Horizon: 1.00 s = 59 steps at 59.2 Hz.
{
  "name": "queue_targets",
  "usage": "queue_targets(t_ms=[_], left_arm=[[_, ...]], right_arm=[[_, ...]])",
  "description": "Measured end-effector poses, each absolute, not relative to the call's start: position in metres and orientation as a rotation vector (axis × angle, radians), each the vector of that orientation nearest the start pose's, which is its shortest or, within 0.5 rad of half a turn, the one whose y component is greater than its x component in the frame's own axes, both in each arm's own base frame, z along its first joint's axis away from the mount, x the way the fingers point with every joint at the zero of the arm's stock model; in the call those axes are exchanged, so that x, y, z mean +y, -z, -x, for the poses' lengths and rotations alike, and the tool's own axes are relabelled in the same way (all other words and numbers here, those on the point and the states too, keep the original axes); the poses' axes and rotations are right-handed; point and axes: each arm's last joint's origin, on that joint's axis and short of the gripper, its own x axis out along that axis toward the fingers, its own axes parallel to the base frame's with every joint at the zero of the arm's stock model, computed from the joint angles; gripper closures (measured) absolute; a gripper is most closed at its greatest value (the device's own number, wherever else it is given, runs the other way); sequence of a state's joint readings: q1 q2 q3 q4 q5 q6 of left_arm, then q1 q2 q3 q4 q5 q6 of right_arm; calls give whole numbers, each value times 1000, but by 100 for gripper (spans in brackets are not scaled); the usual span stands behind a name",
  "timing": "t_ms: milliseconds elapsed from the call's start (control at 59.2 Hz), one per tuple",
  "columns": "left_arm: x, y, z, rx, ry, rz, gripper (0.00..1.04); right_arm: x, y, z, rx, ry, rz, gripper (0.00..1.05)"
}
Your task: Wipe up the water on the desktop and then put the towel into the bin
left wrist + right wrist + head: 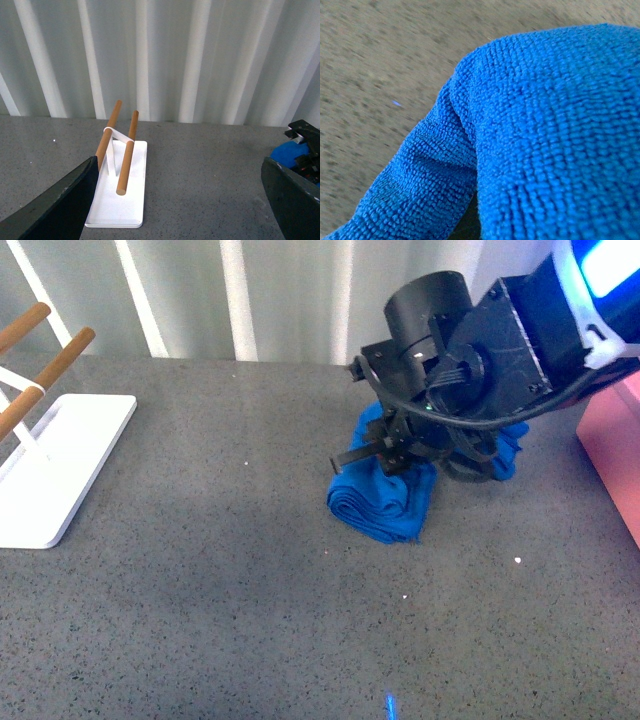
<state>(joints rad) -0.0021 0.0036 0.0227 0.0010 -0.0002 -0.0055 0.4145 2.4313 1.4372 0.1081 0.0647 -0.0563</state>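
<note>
Front view: the right gripper (395,455) is buried in the bunched towel (385,505) on the desktop (220,570), right of centre, left of the bin (612,455). Its jaws are closed on the towel.

Left wrist view: the left gripper (180,165) is spread, empty.

Right wrist view: mostly cloth shows. A loose hold could drop the towel short of the bin.

One bright blue fluffy microfibre towel (385,502) lies on one dark grey speckled stone-like desktop (220,590). Left of the towel stands one white flat-based rack (60,460) with two brown wooden bars (110,131). Right of the towel sits one salmon-pink straight-walled bin (614,445). One black robot arm (470,360) is over the towel.
</note>
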Motion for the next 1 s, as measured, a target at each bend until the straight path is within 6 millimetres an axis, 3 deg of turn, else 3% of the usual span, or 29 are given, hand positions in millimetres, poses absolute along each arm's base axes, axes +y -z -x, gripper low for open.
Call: queue_targets(t_ms=[152, 338, 473, 692, 810, 996], left_arm=[[0, -171, -96, -20, 2, 5, 7], [0, -171, -96, -20, 2, 6, 7], [0, -171, -96, -20, 2, 5, 7], [0, -171, -96, -20, 2, 5, 7], [0, -171, -96, -20, 2, 5, 7], [0, -171, -96, -20, 2, 5, 7]], right_arm=[[223, -28, -414, 833, -480, 265, 100], [239, -28, -391, 836, -579, 216, 100], [232, -30, -368, 852, -584, 189, 100], [194, -44, -331, 878, -456, 234, 100], [172, -71, -328, 811, -413, 238, 100], [145, -153, -343, 635, -297, 255, 100]])
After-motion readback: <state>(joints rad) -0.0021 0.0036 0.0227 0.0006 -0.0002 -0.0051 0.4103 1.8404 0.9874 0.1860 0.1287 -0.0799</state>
